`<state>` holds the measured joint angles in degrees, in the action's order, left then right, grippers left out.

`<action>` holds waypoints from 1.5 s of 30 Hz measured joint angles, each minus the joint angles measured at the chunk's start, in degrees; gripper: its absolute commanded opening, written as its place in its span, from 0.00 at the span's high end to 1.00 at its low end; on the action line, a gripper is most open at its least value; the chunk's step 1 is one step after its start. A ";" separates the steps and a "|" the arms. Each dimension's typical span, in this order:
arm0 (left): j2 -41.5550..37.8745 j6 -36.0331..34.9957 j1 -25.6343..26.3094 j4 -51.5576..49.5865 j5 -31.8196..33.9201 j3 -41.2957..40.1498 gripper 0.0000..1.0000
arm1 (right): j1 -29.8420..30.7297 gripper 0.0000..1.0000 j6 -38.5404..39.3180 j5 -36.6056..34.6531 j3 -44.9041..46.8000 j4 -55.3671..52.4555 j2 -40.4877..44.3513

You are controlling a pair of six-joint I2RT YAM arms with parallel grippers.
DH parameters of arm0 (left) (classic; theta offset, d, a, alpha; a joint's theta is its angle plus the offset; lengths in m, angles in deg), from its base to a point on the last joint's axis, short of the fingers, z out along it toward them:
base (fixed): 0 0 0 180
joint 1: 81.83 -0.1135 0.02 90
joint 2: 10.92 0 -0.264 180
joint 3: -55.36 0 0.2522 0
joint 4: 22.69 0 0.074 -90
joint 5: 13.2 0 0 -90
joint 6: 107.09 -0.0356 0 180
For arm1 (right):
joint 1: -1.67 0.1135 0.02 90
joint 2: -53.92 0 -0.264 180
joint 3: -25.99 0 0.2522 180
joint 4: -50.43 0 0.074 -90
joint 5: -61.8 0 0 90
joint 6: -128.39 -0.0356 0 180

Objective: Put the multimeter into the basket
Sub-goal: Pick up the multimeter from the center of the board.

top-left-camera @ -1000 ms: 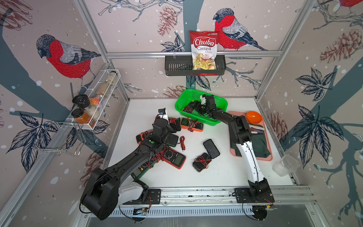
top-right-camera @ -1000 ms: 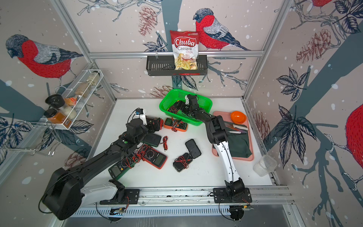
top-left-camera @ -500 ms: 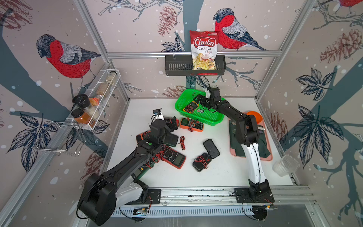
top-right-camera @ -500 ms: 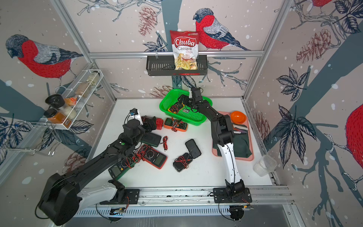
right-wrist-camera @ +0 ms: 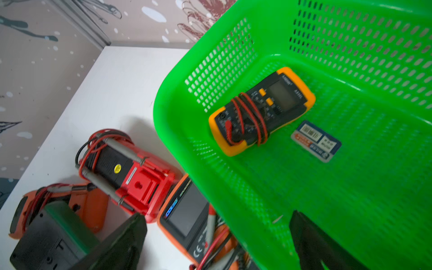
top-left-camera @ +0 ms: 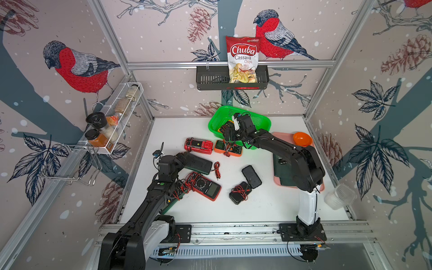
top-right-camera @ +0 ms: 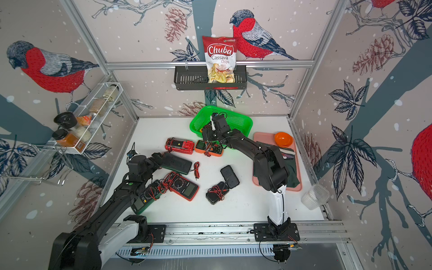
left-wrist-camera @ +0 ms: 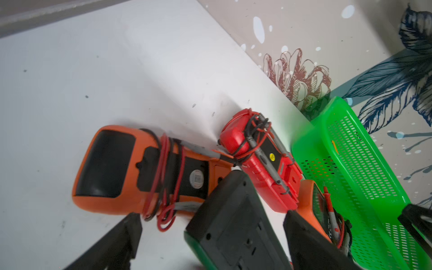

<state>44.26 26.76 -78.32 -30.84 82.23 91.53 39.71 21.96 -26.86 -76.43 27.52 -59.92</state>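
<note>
The green basket [top-left-camera: 217, 117] [right-wrist-camera: 350, 210] stands at the back of the table and holds a yellow-and-black multimeter [right-wrist-camera: 261, 109] wound with red leads. My right gripper [right-wrist-camera: 217, 215] [top-left-camera: 230, 138] hangs open across the basket's front rim, above an orange multimeter [top-left-camera: 228, 148]. A red multimeter [top-left-camera: 198, 145] lies beside the orange one. Over the end of a dark green multimeter [left-wrist-camera: 233, 229] [top-left-camera: 198, 163] lying face down, my left gripper [left-wrist-camera: 211, 216] [top-left-camera: 188, 157] is open, its fingers clear of both sides. Another orange multimeter [left-wrist-camera: 117, 168] lies just beyond it.
More multimeters lie mid-table: a red one with a dial [top-left-camera: 203, 185], a green one [top-right-camera: 142, 201] under my left arm, two black ones [top-left-camera: 251, 176]. A pink tray [top-left-camera: 280, 136] with an orange bowl [top-left-camera: 302, 138] is at right, with a clear cup [top-left-camera: 340, 196] near it. Wall racks [top-left-camera: 210, 79] [top-left-camera: 112, 121] hang above.
My right gripper rose from inside the basket, then came back to its front rim, open throughout. My left arm drew back toward the near left, and its gripper stayed open.
</note>
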 measured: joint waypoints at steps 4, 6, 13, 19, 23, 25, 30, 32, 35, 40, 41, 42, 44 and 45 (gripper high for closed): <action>1.46 1.29 -3.72 2.38 -7.87 -2.36 0.05 | 3.72 0.00 1.60 -3.80 4.26 0.92 2.58; 2.73 1.29 -4.33 4.13 -11.50 -2.58 0.07 | 5.77 0.00 3.08 -6.38 6.40 1.97 3.63; 7.13 1.57 -5.66 9.57 -17.66 -3.50 0.15 | 14.25 0.00 9.27 -13.57 11.06 5.05 4.07; 10.56 2.69 -5.79 13.31 -21.46 -3.63 0.22 | 19.39 0.00 13.35 -16.33 13.40 9.25 3.61; 12.74 2.86 -5.84 15.47 -23.71 -3.43 0.28 | 22.56 0.00 15.19 -16.35 13.73 12.20 1.97; 13.55 3.54 -5.86 16.50 -24.81 -3.41 0.32 | 23.93 0.00 16.52 -16.48 13.51 13.42 0.68; 14.45 3.96 -5.88 18.86 -26.88 -3.34 0.41 | 26.69 0.00 19.19 -17.27 11.32 15.26 -4.42; 14.40 4.20 -5.88 19.76 -27.71 -3.32 0.43 | 27.21 0.00 19.54 -17.57 10.58 15.98 -6.12; 13.90 4.26 -5.88 20.61 -28.30 -3.26 0.43 | 27.43 0.00 19.91 -18.60 9.68 17.73 -7.89; 13.57 4.35 -5.88 21.09 -29.18 -3.17 0.43 | 27.39 0.00 19.91 -21.68 7.87 19.56 -10.56; 13.64 4.37 -5.88 21.09 -29.22 -3.13 0.43 | 27.39 0.00 19.89 -22.53 7.13 19.71 -11.26; 13.73 4.39 -5.88 21.14 -29.27 -3.08 0.43 | 27.28 0.00 19.85 -23.61 6.14 19.78 -12.07; 13.81 4.87 -5.88 21.11 -29.31 -3.04 0.43 | 27.04 0.00 19.63 -25.16 4.42 19.54 -13.42; 13.81 5.20 -5.88 21.09 -29.29 -3.04 0.43 | 26.88 0.00 19.47 -25.64 3.65 19.39 -14.01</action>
<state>58.08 31.97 -84.20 -9.75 52.94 88.49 66.59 41.43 -52.50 -72.78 46.91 -73.93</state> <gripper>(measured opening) 0.568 0.999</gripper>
